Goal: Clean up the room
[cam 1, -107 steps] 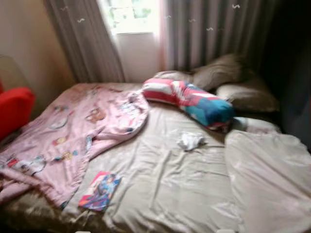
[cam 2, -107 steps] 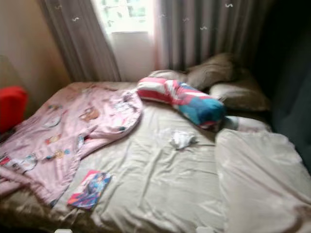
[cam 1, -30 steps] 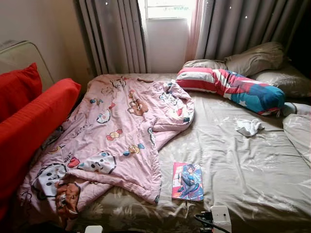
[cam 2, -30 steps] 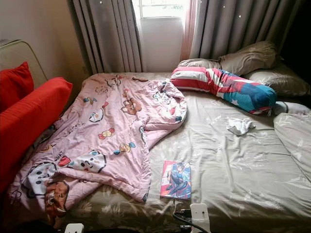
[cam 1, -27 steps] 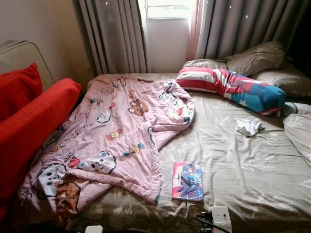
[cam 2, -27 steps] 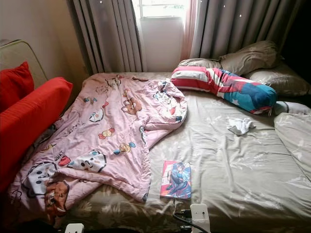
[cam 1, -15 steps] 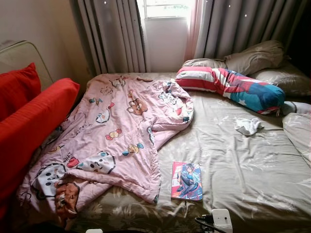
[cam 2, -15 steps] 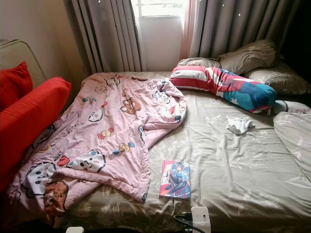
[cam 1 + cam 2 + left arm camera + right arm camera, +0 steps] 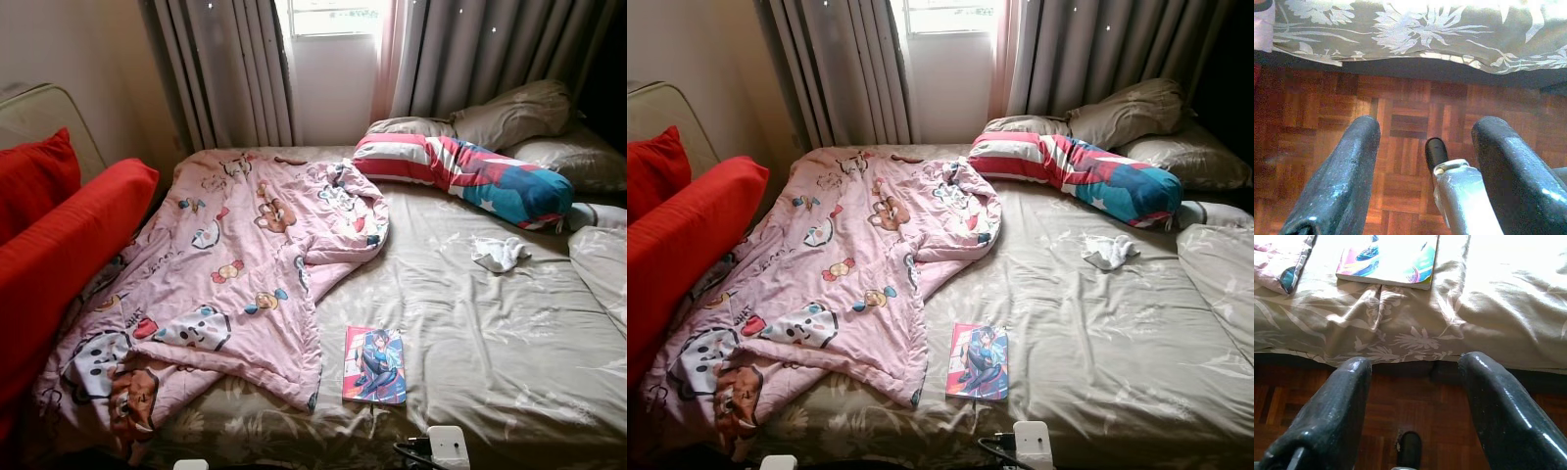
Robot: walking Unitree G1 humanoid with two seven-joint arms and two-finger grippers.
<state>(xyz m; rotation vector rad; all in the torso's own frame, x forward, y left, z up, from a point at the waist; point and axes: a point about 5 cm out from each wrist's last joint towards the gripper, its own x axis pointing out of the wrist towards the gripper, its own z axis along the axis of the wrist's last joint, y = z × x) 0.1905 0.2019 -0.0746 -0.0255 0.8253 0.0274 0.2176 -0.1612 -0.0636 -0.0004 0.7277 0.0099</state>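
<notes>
Clearly, you had both arms low at the foot of the bed, judging by what the wrist cameras saw. The left gripper (image 9: 1422, 171) hung over dark parquet floor (image 9: 1400, 112) with its fingers spread wide and empty; the right gripper (image 9: 1413, 401) was equally wide and empty, aimed at the bed's edge, probably readied for the comic book (image 9: 374, 364). That thin, glossy, flat book lay near the foot edge on the olive floral bedsheet (image 9: 490, 333), just beside the hem of the pink cartoon-print blanket (image 9: 235, 264). The blanket was soft and rumpled, thrown diagonally across the bed's left half. A small crumpled white cloth (image 9: 500, 253) sat further up, near the plump striped bolster (image 9: 460, 176) resting against satiny grey pillows (image 9: 509, 113). Red cushions (image 9: 59, 245) flanked the bed's left.
</notes>
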